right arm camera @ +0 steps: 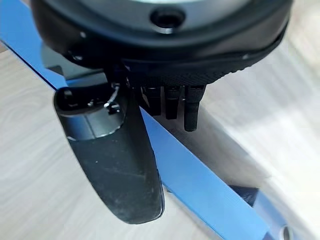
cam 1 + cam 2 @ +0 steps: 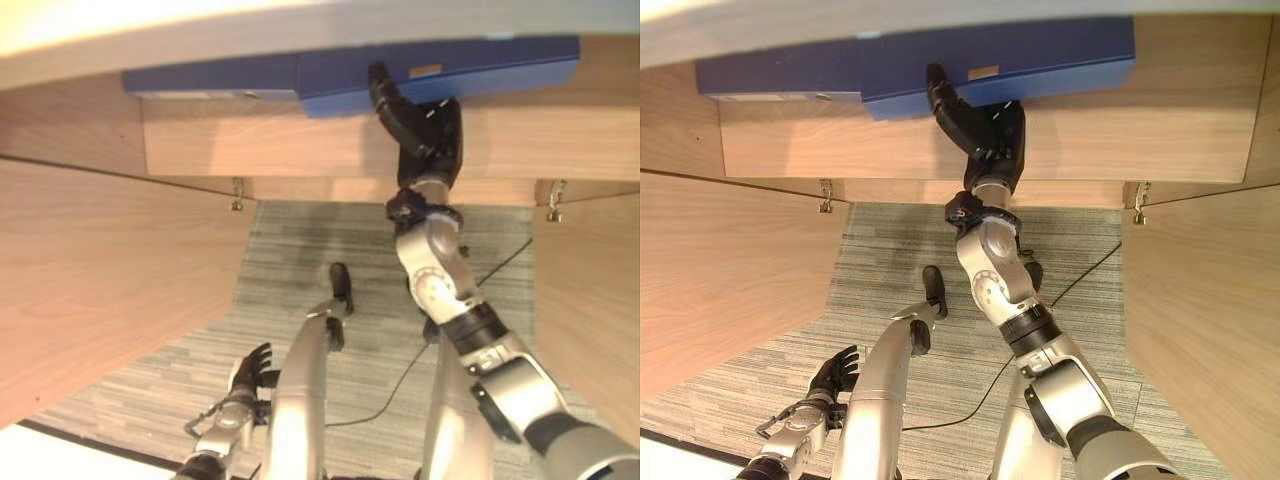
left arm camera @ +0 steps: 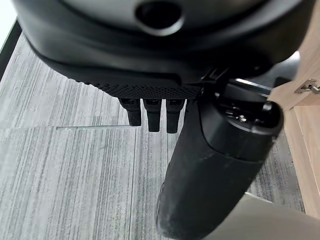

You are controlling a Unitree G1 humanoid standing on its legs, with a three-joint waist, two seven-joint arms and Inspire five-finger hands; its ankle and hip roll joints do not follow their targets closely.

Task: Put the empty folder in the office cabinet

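**Blue folder pinched on the cabinet shelf**

Where the right hand reaches up toward twelve o'clock, its thumb and fingers are pinched on the lower edge of a blue folder, which lies set back from the front edge of the wooden shelf inside the office cabinet. In the right wrist view the thumb lies on the near side of the folder's thin blue edge and the fingers go down on its far side, so the edge sits between them. A second blue folder lies on the same shelf at about ten o'clock from the hand, its end touching or overlapping the held one; which lies on top cannot be told. That makes two folders.

Two cabinet doors stand open: the left door at nine o'clock, the right door at three o'clock, each with one metal hinge visible near its top corner. Between them lies an open stretch of grey striped carpet.

Down at seven o'clock the left hand hangs low over the carpet, fingers loosely spread and holding nothing.
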